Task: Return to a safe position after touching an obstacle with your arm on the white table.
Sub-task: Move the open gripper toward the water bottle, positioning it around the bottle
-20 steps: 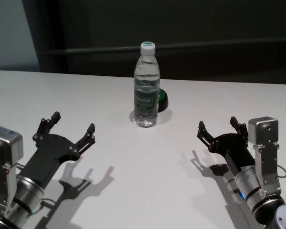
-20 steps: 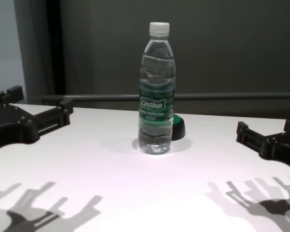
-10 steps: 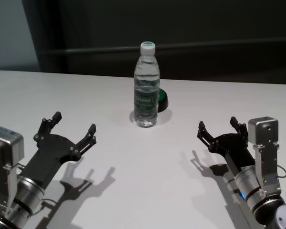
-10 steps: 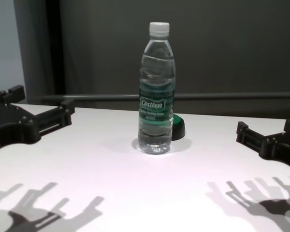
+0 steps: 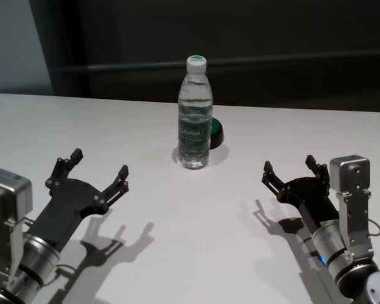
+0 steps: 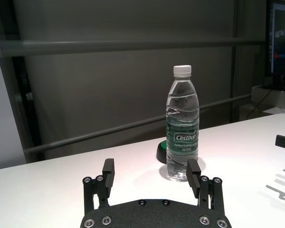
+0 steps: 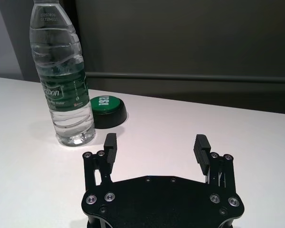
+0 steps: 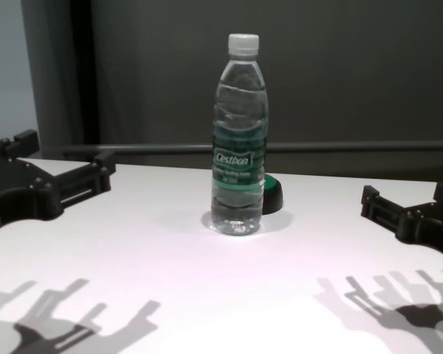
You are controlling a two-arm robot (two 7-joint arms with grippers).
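The obstacle, a tall clear water bottle (image 5: pixel 195 120) with a white cap and a green label band, stands upright at the far middle of the white table (image 5: pixel 177 221). My left gripper (image 5: pixel 99 162) hovers open over the near left of the table, well apart from the bottle and holding nothing. In the left wrist view the bottle (image 6: pixel 182 133) shows beyond the open left gripper (image 6: pixel 151 166). On the near right my right gripper (image 5: pixel 288 163) is open and empty too, with the bottle (image 7: pixel 61 80) far ahead of it to one side.
A low black puck with a green top (image 5: pixel 216 132) sits just behind and to the right of the bottle, close against its base. A dark wall with a horizontal rail runs behind the table's far edge.
My left gripper has crept very slightly to the right. The bottle, the puck and the right arm have not moved.
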